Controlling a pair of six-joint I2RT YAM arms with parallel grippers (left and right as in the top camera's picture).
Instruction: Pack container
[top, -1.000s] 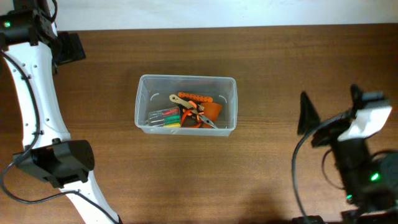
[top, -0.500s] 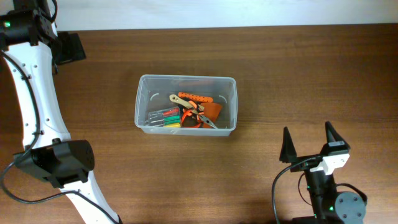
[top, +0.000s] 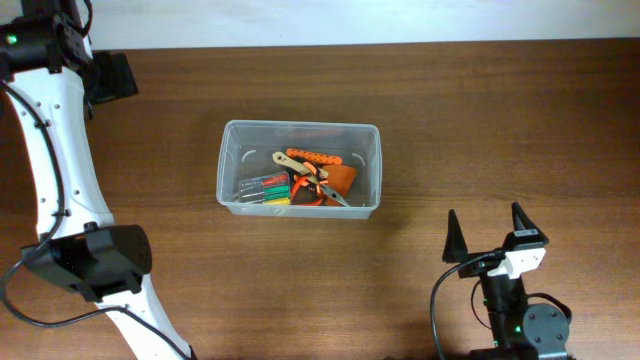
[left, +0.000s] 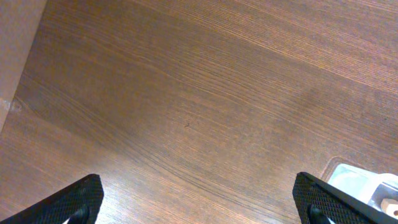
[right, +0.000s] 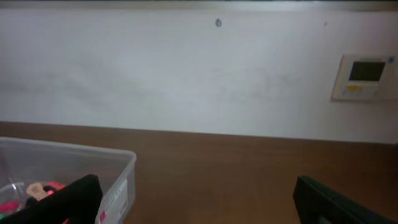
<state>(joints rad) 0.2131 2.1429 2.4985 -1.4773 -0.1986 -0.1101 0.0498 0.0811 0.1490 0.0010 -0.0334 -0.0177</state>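
On the big brown table (top: 480, 110), a long white left arm (top: 55, 150) runs down the left side. The left gripper (left: 196, 185) is up by the far left corner, well apart from everything else. Its two fingers are spread wide with only bare wood between them, so it holds nothing. The clear container (top: 228, 165) sits near the middle of the table, a bit to the left, with its long sides running left to right. The right gripper (top: 485, 225) is near the front right edge, well apart from the container. Its two black fingers are also spread wide and hold nothing. Inside the container, at the left, lies a pack of screwdrivers (top: 262, 188) with red, green and yellow handles. A long orange tool (top: 315, 157) lies near the back. Just beside the pack is a small tool (top: 325, 192) that may be pliers, but it is too tiny to be sure.
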